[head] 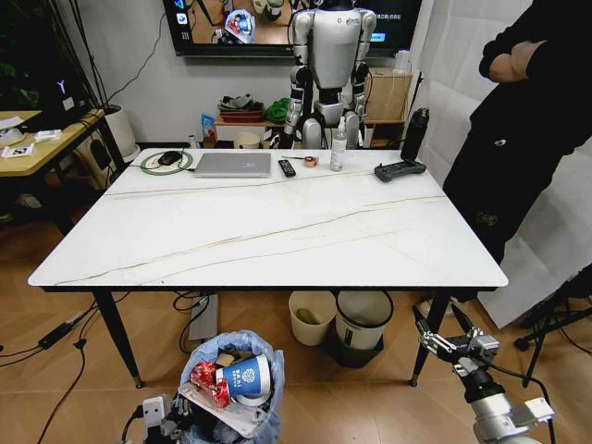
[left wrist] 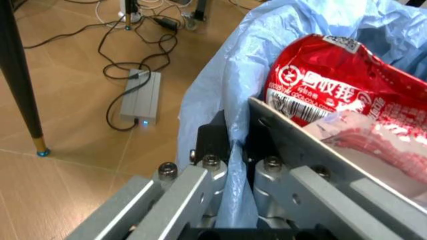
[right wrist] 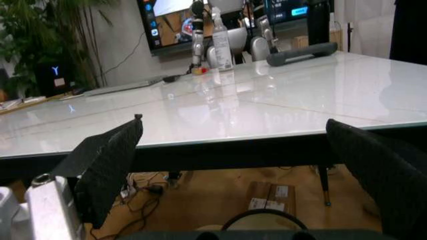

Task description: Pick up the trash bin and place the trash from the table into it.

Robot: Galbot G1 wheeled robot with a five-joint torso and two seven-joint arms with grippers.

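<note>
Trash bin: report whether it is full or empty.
Full. The trash bin, clamped at its rim by the left gripper, holds a red wrapper, a blue paper cup and more, heaped above the rim.

Robotics lab: humanoid robot [head: 330,69], wall screen [head: 277,23], floor cables [head: 55,338]

Wide bare marble over the near and middle table [head: 277,231]. Blocked along the far edge by laptop [head: 233,164], remote [head: 287,167], spray bottle [head: 339,146] and controller [head: 400,170].
</note>
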